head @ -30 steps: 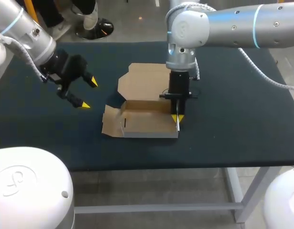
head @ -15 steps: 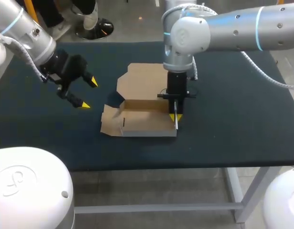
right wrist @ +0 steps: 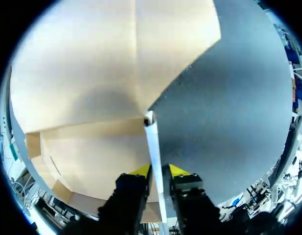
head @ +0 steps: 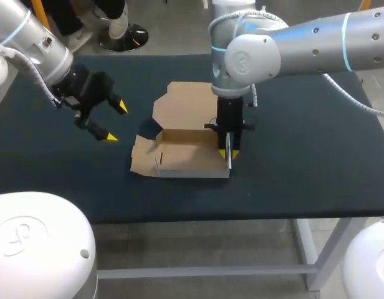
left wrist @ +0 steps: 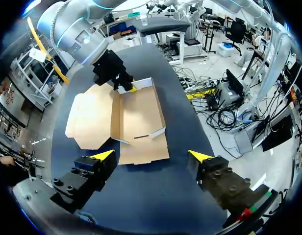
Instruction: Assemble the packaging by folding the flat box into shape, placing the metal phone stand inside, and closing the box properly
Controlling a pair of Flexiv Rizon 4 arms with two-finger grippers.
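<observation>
The cardboard box point(head: 186, 159) is sitting half-folded near the middle of the bench point(head: 304, 156), a little toward its near edge. Its lid flap point(head: 186, 103) is lying flat toward the far edge. The right gripper point(head: 228, 154) is pointing straight down and pinching the box's upright right side wall point(right wrist: 152, 142) between its fingers. The left gripper point(head: 116, 123) is hanging over the bench's left part with its fingers spread wide, apparently clear of the surface and well apart from the box.
</observation>
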